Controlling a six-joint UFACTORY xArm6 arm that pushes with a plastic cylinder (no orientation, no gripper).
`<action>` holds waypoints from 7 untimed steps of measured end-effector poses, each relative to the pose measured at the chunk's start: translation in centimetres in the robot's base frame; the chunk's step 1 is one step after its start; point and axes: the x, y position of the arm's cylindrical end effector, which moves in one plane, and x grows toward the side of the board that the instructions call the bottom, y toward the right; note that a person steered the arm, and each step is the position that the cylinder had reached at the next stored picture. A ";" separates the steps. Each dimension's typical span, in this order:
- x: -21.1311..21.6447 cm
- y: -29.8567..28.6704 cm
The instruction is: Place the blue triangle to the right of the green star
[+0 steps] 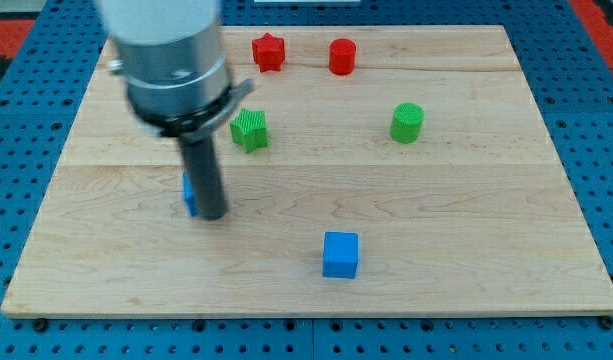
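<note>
The counter [466,290] lies bare across its lower left, centre and right edge, with a blue cube [340,254] low at centre, a green cylinder [407,122] upper right, and a red star [269,51] and red cylinder [342,56] near the top edge. The blue triangle [188,193] sits left of centre, mostly hidden behind the rod, only a thin blue sliver showing. My tip [213,214] touches its right side, below and left of the green star [250,129]; there is no claw on this arm.

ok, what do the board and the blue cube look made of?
Pale wooden board: looks like wood planks, matte, with visible grain and seams between boards. Blue cube block: probably plastic, uniform saturated colour, matte faces; could be painted, can't tell.
</note>
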 end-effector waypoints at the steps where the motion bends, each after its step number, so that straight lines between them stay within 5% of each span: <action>1: -0.1 -5.5; 7: -1.5 7.1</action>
